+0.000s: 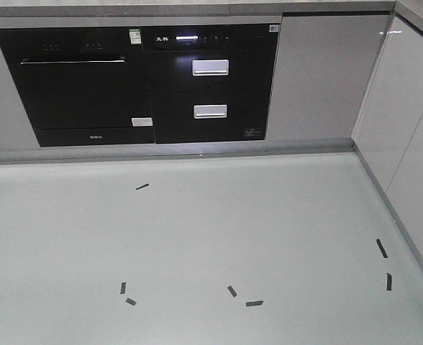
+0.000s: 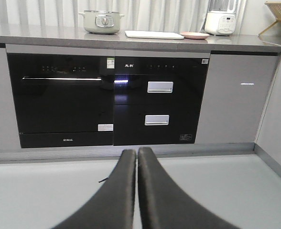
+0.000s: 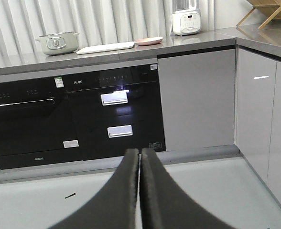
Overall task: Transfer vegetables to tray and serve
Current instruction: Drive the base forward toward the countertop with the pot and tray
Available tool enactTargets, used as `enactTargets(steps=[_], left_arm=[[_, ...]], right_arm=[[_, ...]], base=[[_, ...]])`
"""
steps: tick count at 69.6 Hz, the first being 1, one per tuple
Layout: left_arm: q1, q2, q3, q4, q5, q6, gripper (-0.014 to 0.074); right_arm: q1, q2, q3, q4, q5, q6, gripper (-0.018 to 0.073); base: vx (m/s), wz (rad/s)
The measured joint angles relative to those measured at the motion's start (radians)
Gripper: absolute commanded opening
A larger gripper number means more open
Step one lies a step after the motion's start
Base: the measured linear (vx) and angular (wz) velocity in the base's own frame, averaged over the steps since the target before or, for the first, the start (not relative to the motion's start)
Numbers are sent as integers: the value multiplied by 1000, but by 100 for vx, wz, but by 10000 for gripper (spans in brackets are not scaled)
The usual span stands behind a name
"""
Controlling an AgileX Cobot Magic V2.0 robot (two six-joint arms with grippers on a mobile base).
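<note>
The cream-white tray (image 2: 154,34) lies flat on the grey counter, far ahead of both arms; the right wrist view also shows the tray (image 3: 105,47). The vegetables are out of view. My left gripper (image 2: 136,151) is shut with nothing between its black fingers, high over the pale floor. Equally shut and holding nothing, my right gripper (image 3: 140,151) points at the cabinets. Neither gripper shows in the front view.
On the counter stand a green lidded pot (image 2: 101,21), a round pink plate (image 2: 195,35), a white appliance (image 2: 220,22) and a wooden rack (image 2: 280,16). Below are a black oven (image 1: 82,83) and black drawer unit (image 1: 211,83). Black tape marks (image 1: 254,303) dot the floor. White cabinets (image 1: 413,136) close the right side.
</note>
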Motion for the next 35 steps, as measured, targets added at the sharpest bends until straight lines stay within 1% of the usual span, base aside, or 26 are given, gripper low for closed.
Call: enactTargets(steps=[35], left_arm=[[0, 0, 0, 0, 0, 0, -6]], right_arm=[[0, 0, 0, 0, 0, 0, -2]], base=[[7, 4]])
